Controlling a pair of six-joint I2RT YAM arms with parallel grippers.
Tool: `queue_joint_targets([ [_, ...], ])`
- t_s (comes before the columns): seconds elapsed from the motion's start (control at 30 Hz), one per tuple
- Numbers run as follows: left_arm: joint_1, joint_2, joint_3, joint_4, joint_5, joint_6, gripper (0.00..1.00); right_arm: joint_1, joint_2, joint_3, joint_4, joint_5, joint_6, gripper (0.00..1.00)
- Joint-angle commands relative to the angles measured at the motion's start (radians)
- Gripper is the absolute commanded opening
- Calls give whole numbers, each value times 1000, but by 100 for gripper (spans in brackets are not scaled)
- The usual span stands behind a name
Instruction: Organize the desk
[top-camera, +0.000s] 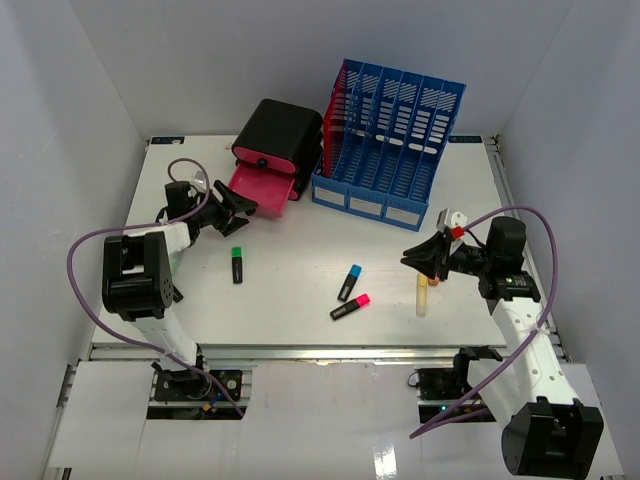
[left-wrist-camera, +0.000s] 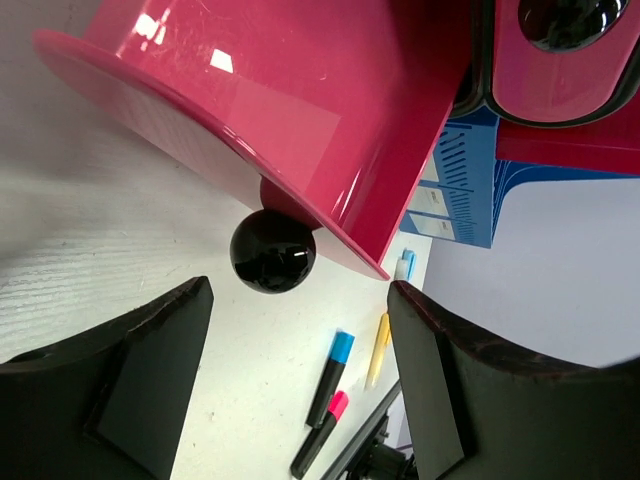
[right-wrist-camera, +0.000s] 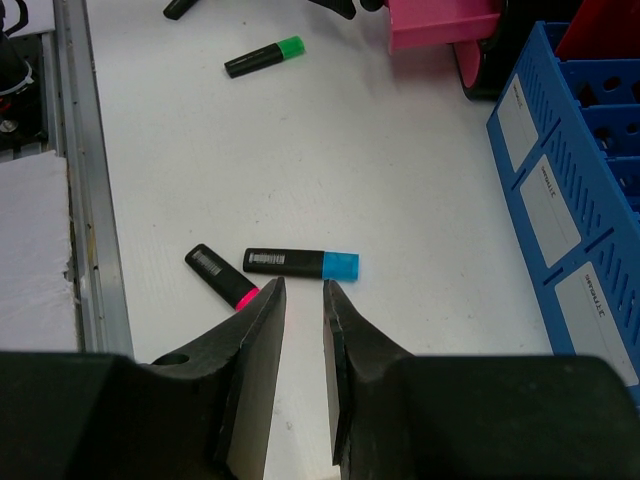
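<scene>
**Layout.** The desk (top-camera: 300, 235) is a white top that fills the enclosure, with the arms at its near edge. A drawer box (top-camera: 277, 135) stands at the far edge, left of centre, its pink drawer (top-camera: 262, 190) standing out. A blue file rack (top-camera: 392, 140) sits just beside it, toward the far right corner. Loose items lie between the centre and the near edge:
- a green highlighter (top-camera: 237, 265) on the left
- a blue highlighter (top-camera: 350, 283) and a pink highlighter (top-camera: 351, 307) just beside each other
- a yellow highlighter (top-camera: 423, 297) toward the right edge

**Grippers.** The left gripper (top-camera: 233, 208) has its fingers wide apart and faces the drawer's black knob (left-wrist-camera: 272, 250). The knob lies ahead of the tips, untouched. The right gripper (right-wrist-camera: 304, 283) has its fingers drawn almost together, a slit only, with nothing in it. It hangs to the right of the blue highlighter.

**Risks, as we judge them.**
- The knob is round and glossy, so a pinch off its middle may squirt free.
- A push may slide the whole box toward the far edge instead of seating the drawer.
- Closing the drawer now would shut out the loose highlighters.
- The right fingers are too narrow to straddle a barrel. Descending like this, they would come down to the right of the blue highlighter and the pink one.
- The yellow highlighter lies under the right wrist, possibly touching it; the overhead view leaves that unclear. A sweep could roll it toward the near rail.

**Surface and room.** The desk top is matte white with metal rail edges. Plain grey walls stand on three sides. The light is even, with glare only on the drawer.
</scene>
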Motion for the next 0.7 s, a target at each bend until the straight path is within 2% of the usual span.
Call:
queue_joint_targets([
  [0.0,8,-98,3,-31,32,61,82,-6,-4,-11,1,-36,-37,28],
  [0.2,14,-222,-21,-122,-2,148,82,-6,12,-4,-56,-62,-100,29],
  [0.33,19,-397,-62,-246,-98,207,84,-4,32,9,-103,-72,-168,32],
  [0.43,19,-523,-122,-316,-147,237,89,1,70,55,-209,-56,-263,36],
  [0.47,20,-552,-136,-329,-152,238,95,4,94,75,-287,-45,-294,37],
  [0.5,22,-578,-149,-345,-153,239,97,5,105,99,-323,-18,-324,38],
  [0.6,37,-661,-202,-394,-137,234,98,6,128,137,-377,79,-351,39],
  [0.67,46,-723,-235,-434,-144,228,98,7,130,144,-371,138,-311,40],
])
